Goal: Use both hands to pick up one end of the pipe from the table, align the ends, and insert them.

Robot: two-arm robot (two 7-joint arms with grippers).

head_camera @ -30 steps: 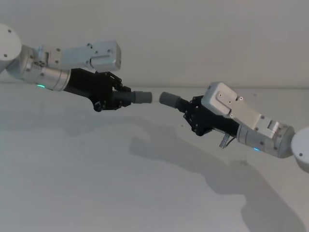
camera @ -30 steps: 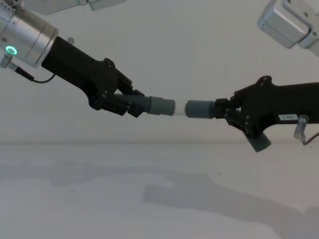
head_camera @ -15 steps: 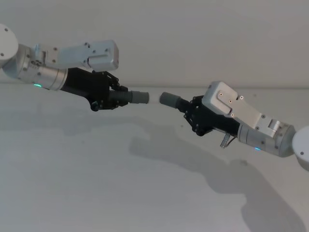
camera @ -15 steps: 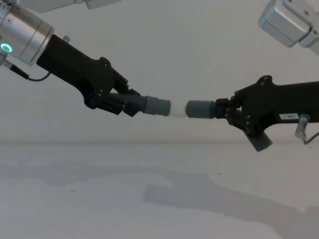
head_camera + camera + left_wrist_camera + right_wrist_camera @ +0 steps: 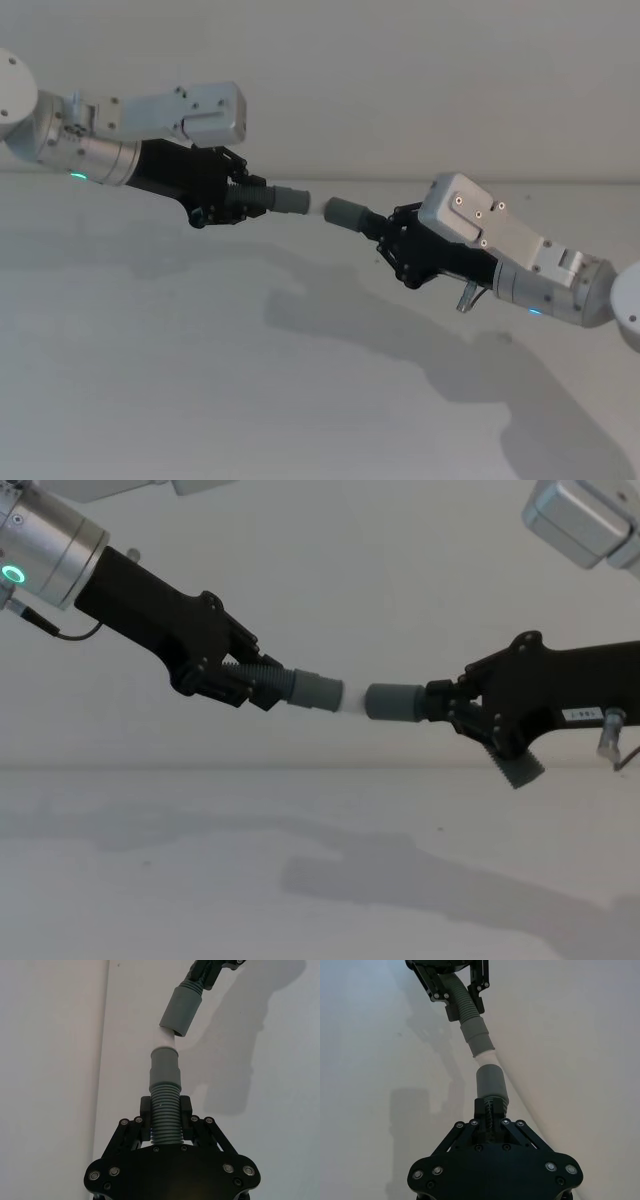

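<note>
Pipe pieces held in the air, cuffs meeting tip to mouth.

Head view: the left hand (image 5: 232, 196) pinches the left piece (image 5: 272, 198) by its ribs; the right hand (image 5: 392, 240) pinches the right piece (image 5: 352, 214), both well above the surface (image 5: 150, 380).
Left wrist view: the whitish tip (image 5: 165, 1039) sits at the mouth of the right cuff (image 5: 180, 1010), which tilts off the line of the left cuff (image 5: 165, 1065).
Right wrist view: the same slight kink shows at the joint.
Chest view: the cuffs look nearly level.
Judged from the ribbing, the bodies are light and bendy, the cuffs stiff and smooth; gripping close behind each cuff should keep the ends from flexing aside when pushed.
</note>
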